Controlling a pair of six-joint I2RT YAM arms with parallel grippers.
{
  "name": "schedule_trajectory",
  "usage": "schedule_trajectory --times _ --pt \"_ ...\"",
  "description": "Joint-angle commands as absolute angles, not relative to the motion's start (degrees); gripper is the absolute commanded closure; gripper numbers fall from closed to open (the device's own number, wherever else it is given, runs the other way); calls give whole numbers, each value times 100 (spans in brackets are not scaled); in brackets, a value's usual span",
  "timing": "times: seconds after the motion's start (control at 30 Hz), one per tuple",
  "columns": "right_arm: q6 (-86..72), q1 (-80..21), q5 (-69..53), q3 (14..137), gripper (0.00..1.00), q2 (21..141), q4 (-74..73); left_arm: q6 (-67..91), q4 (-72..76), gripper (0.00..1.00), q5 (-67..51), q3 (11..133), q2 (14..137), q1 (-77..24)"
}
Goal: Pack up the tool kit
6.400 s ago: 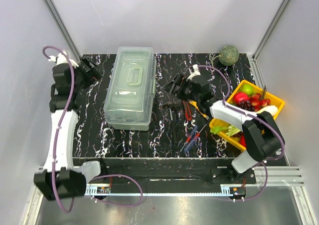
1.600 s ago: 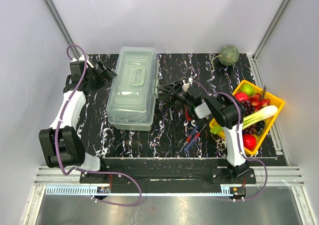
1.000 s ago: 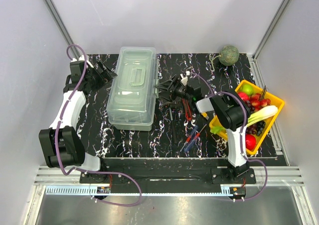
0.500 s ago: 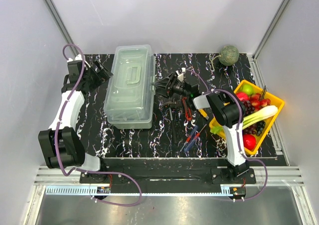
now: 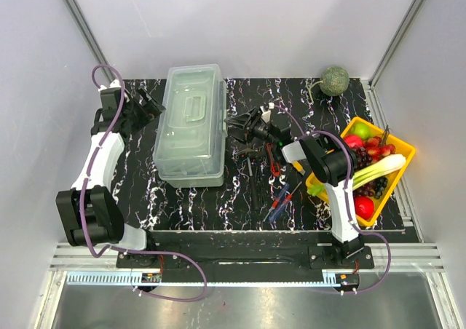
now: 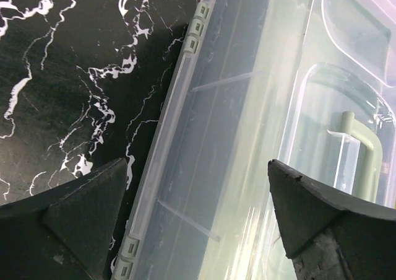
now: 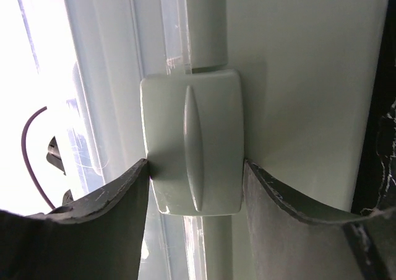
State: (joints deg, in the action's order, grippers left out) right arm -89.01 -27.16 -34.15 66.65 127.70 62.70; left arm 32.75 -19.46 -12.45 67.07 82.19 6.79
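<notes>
None of the tools (image 5: 275, 163) is packed: toolbox (image 5: 189, 136) shut, right pincer (image 7: 197, 165) clamps its latch (image 7: 193, 125), left pincer (image 6: 198, 163) gapes wide.

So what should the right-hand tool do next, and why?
Probably pull the latch outward to unclip it. The right tool has its fingers against both sides of that latch, the toolbox lid is shut, and the red pliers lie outside it.

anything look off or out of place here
Nothing damaged or spilled. The toolbox is closed while the tools lie scattered on the table to its right. A melon sits alone at the far corner, apart from the fruit tray.
</notes>
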Motion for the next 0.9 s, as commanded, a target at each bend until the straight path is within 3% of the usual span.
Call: schedule_trajectory --times 0.0,0.5,0.87 --pt "-9457 -2760 -3164 6610 81 12129 8816 3041 -3050 1 -1521 6539 8367 439" --pt "-7647 -2707 -3191 6530 93 10960 4898 2602 -2980 1 -1705 6504 8200 220" --pt "-7208 -2707 -3050 6750 100 11057 3403 2435 -2830 1 -1899 6504 8156 -131"
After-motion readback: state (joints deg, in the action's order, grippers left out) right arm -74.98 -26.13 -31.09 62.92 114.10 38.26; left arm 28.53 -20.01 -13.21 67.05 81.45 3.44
